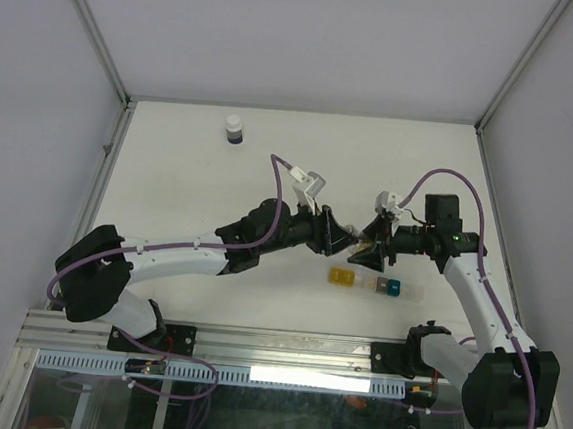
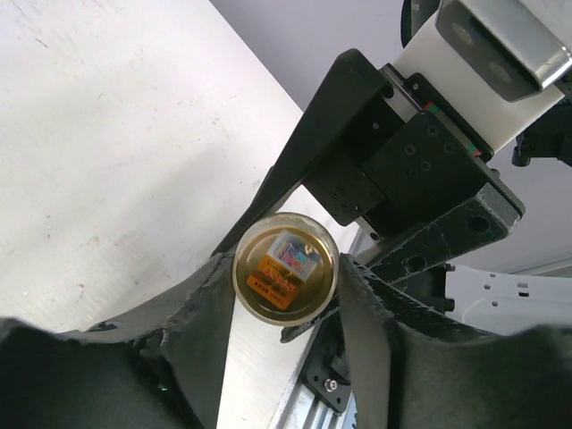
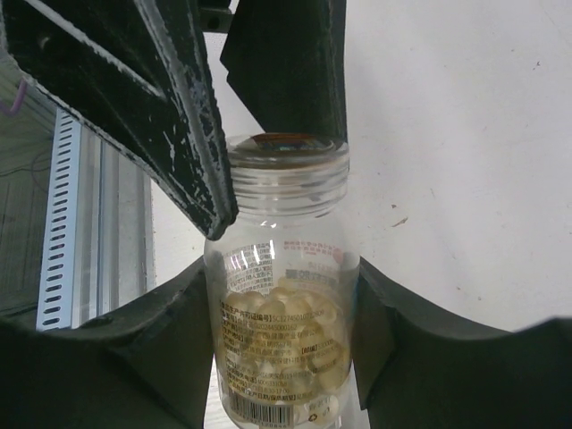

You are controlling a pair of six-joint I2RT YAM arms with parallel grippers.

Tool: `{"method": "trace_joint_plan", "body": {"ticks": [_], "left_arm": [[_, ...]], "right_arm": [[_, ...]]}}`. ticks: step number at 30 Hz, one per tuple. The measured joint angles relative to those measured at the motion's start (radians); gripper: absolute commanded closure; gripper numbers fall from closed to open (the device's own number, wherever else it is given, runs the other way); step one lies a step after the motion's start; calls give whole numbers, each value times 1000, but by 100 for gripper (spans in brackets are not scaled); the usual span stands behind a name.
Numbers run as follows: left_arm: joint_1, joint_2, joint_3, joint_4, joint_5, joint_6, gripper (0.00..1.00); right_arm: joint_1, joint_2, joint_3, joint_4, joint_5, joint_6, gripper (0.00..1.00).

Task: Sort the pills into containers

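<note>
My right gripper (image 1: 368, 250) (image 3: 281, 290) is shut on the small clear vial (image 3: 284, 268), held tilted, neck up, above the table. Pale tan pills (image 3: 286, 335) fill the vial's lower half. Its threaded neck (image 3: 286, 183) is bare. My left gripper (image 1: 348, 242) (image 2: 286, 279) meets it head on, opening around the vial's round golden cap (image 2: 284, 268) (image 3: 286, 141), which sits at the mouth of the neck. The containers (image 1: 366, 282), a strip with a yellow cell (image 1: 341, 278) and a teal cell (image 1: 393, 287), lie on the table just in front of both grippers.
A white-capped dark blue bottle (image 1: 234, 130) stands at the far left of the white table (image 1: 169, 184). The metal rail (image 1: 255, 344) runs along the near edge. Grey walls close the table on three sides.
</note>
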Motion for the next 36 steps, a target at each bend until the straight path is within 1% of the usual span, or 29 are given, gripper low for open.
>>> {"method": "trace_joint_plan", "body": {"ticks": [6, 11, 17, 20, 23, 28, 31, 36], "left_arm": [[-1, -1, 3, -23, 12, -4, 17], [0, -50, -13, -30, 21, 4, 2], [2, -173, -97, -30, 42, 68, 1], [20, -245, -162, -2, 89, 147, 1], [63, -288, -209, 60, 182, 241, 1], [151, -259, -208, 167, 416, 387, 1], [157, -195, -170, 187, 531, 477, 1], [158, -109, -113, 167, 626, 608, 1]], "right_arm": [[0, 0, 0, 13, 0, 3, 100], [0, 0, 0, 13, 0, 3, 100], [-1, 0, 0, 13, -2, 3, 100], [-2, 0, 0, 13, -8, 1, 100], [-3, 0, 0, 10, -17, -10, 100], [-7, -3, 0, 2, -28, -32, 100], [-9, -12, 0, -4, -35, -49, 100], [-9, -28, 0, -19, -42, -66, 100]]}}
